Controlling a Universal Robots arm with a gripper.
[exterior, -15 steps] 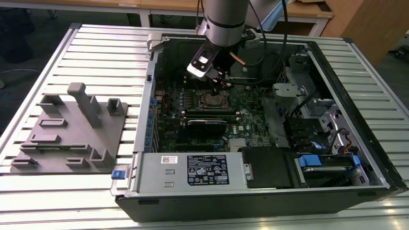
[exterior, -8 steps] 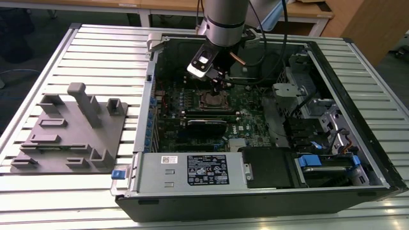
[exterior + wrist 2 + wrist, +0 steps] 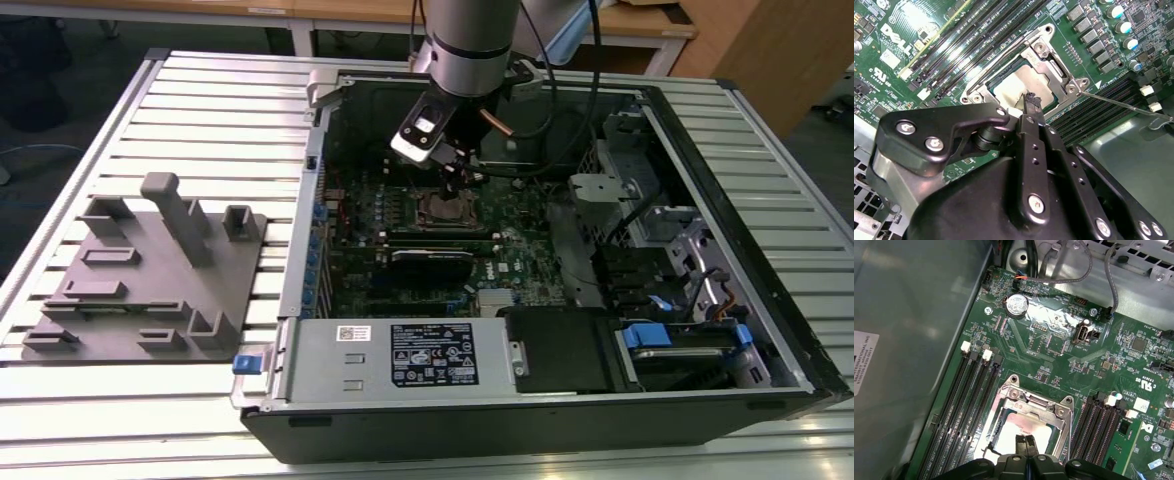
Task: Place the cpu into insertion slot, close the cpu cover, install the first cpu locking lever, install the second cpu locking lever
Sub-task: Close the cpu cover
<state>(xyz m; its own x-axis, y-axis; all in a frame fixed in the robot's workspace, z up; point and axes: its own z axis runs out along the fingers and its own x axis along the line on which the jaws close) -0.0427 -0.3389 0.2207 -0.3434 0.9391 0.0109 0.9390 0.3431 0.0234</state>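
My gripper (image 3: 454, 186) hangs inside the open computer case, directly over the insertion slot (image 3: 446, 209) on the green motherboard. Its two black fingers are pressed together, and their tip (image 3: 1031, 99) sits just above the edge of the cpu (image 3: 1016, 85). The cpu's dull silver face (image 3: 1013, 434) lies flat in the socket. The cpu cover (image 3: 1050, 56), a silvery frame, lies down around it, and in the first wrist view (image 3: 1040, 412) its window shows the chip. One thin wire locking lever (image 3: 1119, 104) sticks out sideways from the socket corner, unlatched.
Black memory slots (image 3: 966, 400) flank the socket on both sides. The case walls (image 3: 310, 190) enclose the board, with the power supply (image 3: 400, 355) and drive bays (image 3: 681, 345) in front. A grey fixture plate (image 3: 147, 275) stands on the slatted table at the exterior view's left.
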